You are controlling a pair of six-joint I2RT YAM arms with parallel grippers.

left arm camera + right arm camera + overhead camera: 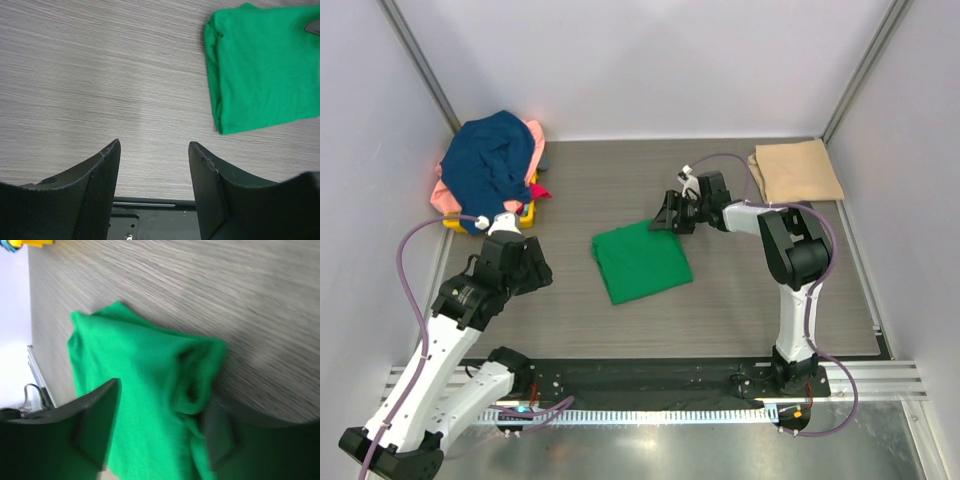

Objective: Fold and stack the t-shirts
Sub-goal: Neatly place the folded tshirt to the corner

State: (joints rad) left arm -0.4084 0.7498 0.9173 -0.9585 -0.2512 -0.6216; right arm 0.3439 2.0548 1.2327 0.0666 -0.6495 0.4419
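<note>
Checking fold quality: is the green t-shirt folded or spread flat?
Folded: the green t-shirt is a compact rectangle with stacked layers at its edge; one corner is bunched.

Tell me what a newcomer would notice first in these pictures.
The bright green t-shirt, folded, lies in the middle, with the right gripper open at its far corner. A heap of unfolded shirts, navy on top, fills the far left corner; a folded tan t-shirt lies far right.
</note>
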